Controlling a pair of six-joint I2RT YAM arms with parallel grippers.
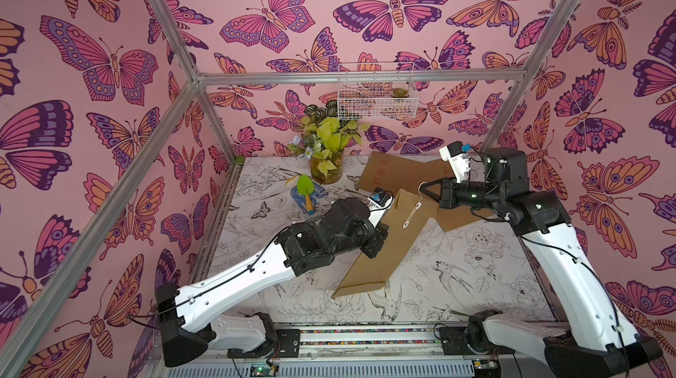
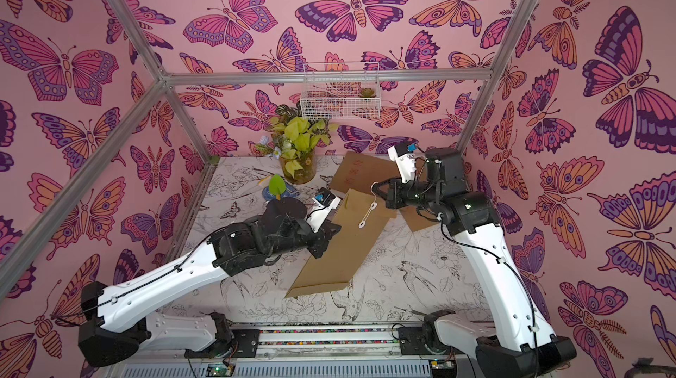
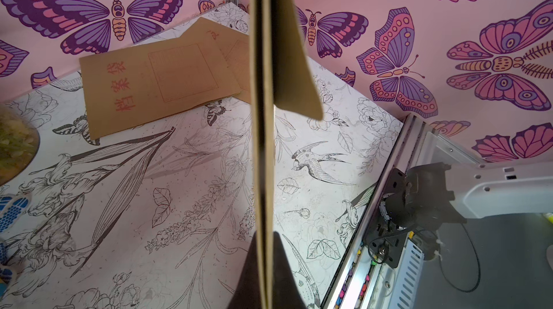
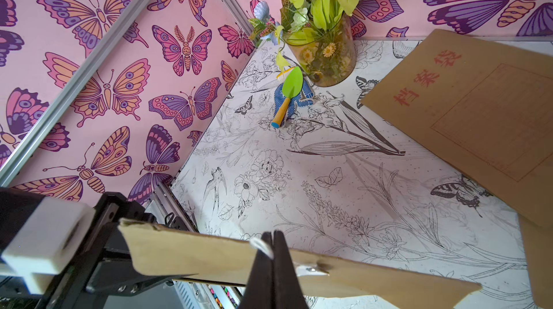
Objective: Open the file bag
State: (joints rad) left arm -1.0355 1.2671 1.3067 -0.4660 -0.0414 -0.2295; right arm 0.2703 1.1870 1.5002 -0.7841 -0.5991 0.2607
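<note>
The file bag [image 1: 387, 248] [image 2: 340, 251] is a brown kraft envelope held tilted above the table. My left gripper [image 1: 383, 228] [image 2: 334, 230] is shut on its long side edge. In the left wrist view the bag [image 3: 264, 143] runs edge-on between the closed jaws of the left gripper [image 3: 264, 240], with its flap [image 3: 294, 53] bent out. My right gripper [image 1: 426, 187] [image 2: 378, 188] [image 4: 271, 234] is shut on the white closure string [image 1: 412, 211] [image 4: 259, 245]. The string runs down to a white disc [image 1: 405, 225] on the bag.
Other brown file bags [image 1: 387, 175] [image 4: 478, 113] [image 3: 161, 83] lie flat at the back right of the table. A vase of plants [image 1: 326, 169] stands at the back, a green trowel [image 1: 304, 186] on a blue glove beside it. A wire basket [image 1: 376, 96] hangs on the back wall.
</note>
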